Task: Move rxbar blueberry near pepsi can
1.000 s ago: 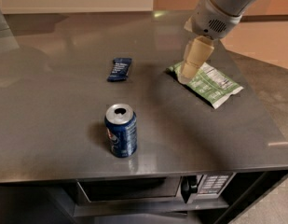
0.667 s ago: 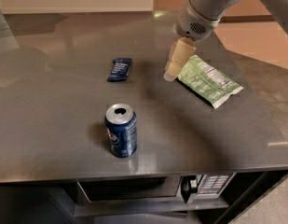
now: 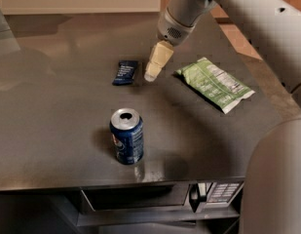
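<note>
The rxbar blueberry [image 3: 126, 72] is a small flat dark navy wrapper lying on the grey table [image 3: 52, 126], back of centre. The pepsi can [image 3: 126, 136] stands upright nearer the front edge, silver top up, well apart from the bar. My gripper [image 3: 153, 71] hangs from the arm that comes in from the upper right; its cream-coloured fingers point down just right of the bar, a little above the table. It holds nothing that I can see.
A green chip bag [image 3: 214, 83] lies flat to the right of the gripper. The table's front edge runs below the can, with a shelf and a labelled device [image 3: 216, 194] under it. My own arm fills the right side.
The gripper has moved left, from above the green chip bag's back left end to just right of the navy bar. The bar, can and bag have not moved.
</note>
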You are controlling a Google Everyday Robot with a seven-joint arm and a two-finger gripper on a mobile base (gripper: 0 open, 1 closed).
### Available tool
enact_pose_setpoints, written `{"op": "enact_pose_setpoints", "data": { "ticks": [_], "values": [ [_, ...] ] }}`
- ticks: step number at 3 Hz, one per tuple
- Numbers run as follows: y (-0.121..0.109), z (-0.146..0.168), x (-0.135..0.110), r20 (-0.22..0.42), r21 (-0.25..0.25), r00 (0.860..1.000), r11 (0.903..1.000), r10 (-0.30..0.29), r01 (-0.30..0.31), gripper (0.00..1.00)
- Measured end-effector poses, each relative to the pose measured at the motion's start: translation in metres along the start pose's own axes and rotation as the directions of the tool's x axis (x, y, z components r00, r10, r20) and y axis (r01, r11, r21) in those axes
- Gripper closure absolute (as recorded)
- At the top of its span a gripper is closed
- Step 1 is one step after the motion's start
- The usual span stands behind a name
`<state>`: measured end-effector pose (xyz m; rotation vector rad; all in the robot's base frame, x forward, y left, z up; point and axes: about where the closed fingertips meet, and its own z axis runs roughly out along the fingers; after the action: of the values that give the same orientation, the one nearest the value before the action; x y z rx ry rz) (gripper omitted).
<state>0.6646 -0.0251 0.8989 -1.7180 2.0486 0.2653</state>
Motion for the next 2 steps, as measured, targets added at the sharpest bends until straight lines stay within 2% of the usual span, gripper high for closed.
{"op": "enact_pose_setpoints", "data": {
  "ticks": [2],
  "values": [
    [-0.007, 0.056, -0.033, -0.018, -0.05, 1.0, 0.9988, -0.006, 0.005, 0.0]
  ]
}}
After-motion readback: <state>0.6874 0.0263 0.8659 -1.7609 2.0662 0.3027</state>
